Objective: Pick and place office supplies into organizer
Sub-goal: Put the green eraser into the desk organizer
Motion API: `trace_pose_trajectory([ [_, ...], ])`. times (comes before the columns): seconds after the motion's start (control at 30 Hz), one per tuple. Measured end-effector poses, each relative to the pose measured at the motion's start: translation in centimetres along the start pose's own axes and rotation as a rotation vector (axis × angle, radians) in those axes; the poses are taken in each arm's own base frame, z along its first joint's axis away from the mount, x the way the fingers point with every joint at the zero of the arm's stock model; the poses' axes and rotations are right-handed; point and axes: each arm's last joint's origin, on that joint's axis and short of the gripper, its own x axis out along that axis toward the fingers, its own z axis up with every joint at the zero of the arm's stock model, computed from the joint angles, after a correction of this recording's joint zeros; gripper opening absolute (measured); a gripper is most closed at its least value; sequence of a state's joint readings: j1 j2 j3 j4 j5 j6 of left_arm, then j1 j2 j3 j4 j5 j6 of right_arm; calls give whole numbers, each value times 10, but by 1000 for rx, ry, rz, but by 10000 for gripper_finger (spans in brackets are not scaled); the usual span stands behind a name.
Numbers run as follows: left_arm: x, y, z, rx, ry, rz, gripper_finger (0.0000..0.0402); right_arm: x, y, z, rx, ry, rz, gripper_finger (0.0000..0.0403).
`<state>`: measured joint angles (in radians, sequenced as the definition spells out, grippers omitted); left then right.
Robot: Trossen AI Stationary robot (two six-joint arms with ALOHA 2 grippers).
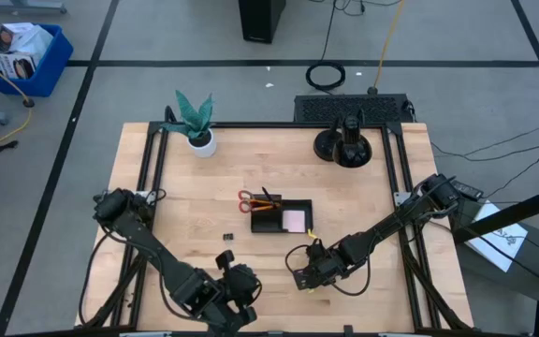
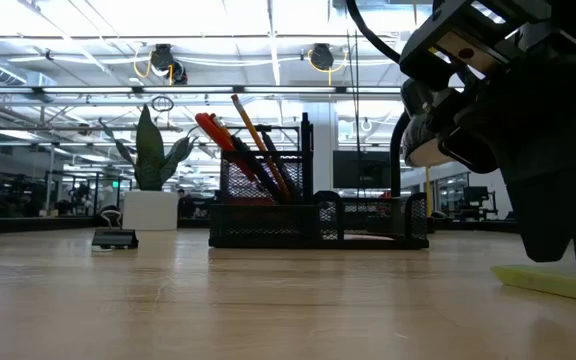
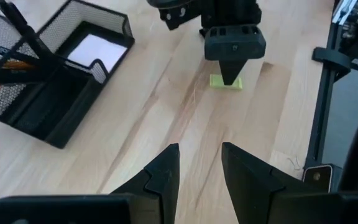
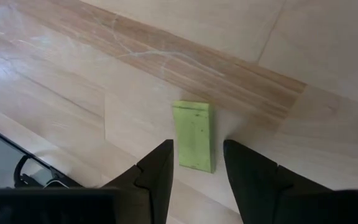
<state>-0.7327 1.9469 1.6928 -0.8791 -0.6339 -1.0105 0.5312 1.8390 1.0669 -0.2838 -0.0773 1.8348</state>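
In the high view's lower left, the left gripper [image 1: 237, 309] waits over bare table, fingers parted and empty. At centre sits the mesh organizer [image 1: 282, 216] (scissors, pencils and a pink pad already inside). Lower right of centre, the right gripper [image 4: 197, 168] hangs bent steeply down over the yellow-green piece [image 4: 194, 135], fingers apart, straddling its near end, nothing clenched. This looks like the pick: next, lower and close.

The wooden table [image 1: 157, 215] carries a mesh organizer [image 1: 282, 217] at center, a potted plant [image 1: 197, 126] upper left, a round stand base [image 1: 344, 148] upper right, a binder clip [image 1: 226, 238] and a yellow-green piece [image 4: 194, 135] lower center.
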Motion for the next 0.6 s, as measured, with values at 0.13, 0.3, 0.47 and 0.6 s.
trace_pose_trajectory([
  [0.13, 5, 3, 6, -8, 5, 1, 124, 4, -2, -1, -3, 1, -15, 138],
  [0.3, 7, 4, 8, 27, 1, 1, 124, 6, 1, -6, -33, 8, 27, 138],
  [0.47, 6, 4, 8, 52, 1, 0, 124, 5, 2, -6, -34, -6, 38, 138],
  [0.6, 6, 4, 8, 53, 6, -4, 124, 6, 3, -7, -49, -6, 50, 138],
])
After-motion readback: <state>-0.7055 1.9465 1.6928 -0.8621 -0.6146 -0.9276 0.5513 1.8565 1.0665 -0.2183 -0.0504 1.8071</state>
